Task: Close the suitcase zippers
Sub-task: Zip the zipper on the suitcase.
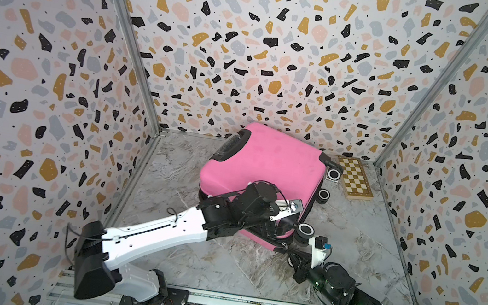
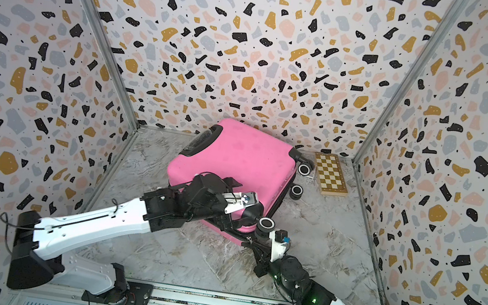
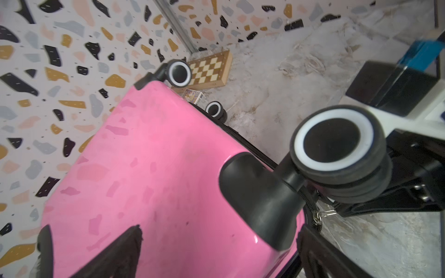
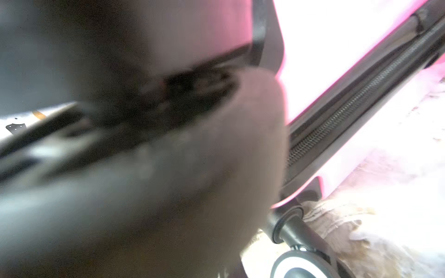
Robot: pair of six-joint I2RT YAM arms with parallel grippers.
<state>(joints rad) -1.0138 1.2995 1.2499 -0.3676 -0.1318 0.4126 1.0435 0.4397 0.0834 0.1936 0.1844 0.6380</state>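
Left pincer [image 3: 219,228] hangs released over the near corner of the suitcase [image 1: 267,163]. Its two black fingers [image 3: 115,252] are spread wide, one above the pink shell and the other off the edge beside the seam. The right pincer [image 3: 346,209] comes in low from the other side. It is clenched tight, with the small silver zipper pull [image 3: 320,216] caught at its tips, just under the nearest wheel [image 3: 332,139] and the black corner guard [image 3: 255,199]. The suitcase lies flat on the marbled worktop [image 1: 187,250], set at a slant toward the back wall. Its two halves are folded together, with the black handle [image 1: 230,144] at the far left end and the wheels pointing right. Both top views show it this way. The zippers [image 4: 361,96] run as a narrow black band along the seam between the pink halves. The right wrist view shows that band close up, though most of that view is a dark blur. A wooden chessboard [image 1: 354,179] lies in the back right corner, just beyond the far wheels. A small printed box [image 3: 192,95] sits between it and the case. I cannot tell how much of the seam is zipped.
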